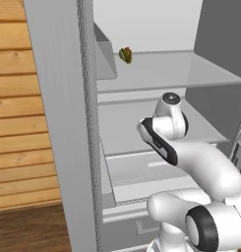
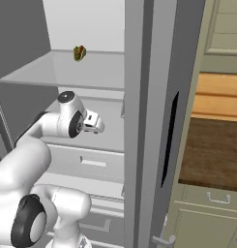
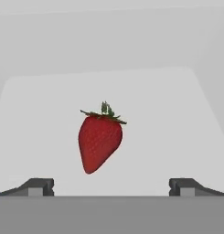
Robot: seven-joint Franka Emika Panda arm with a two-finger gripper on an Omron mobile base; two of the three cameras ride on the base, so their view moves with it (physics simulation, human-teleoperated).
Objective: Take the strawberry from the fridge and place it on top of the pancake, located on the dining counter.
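the strawberry (image 3: 100, 141) sits on a white shelf in the fridge (image 1: 63, 123), right ahead of the gripper (image 3: 111, 186) with fingers wide apart, so grabbing and carrying are still left.

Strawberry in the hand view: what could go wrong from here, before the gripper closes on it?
1. The strawberry lies on its side on the white shelf; a touch from one finger could roll it away.
2. The open gripper has not reached it, so closing now would likely catch nothing.
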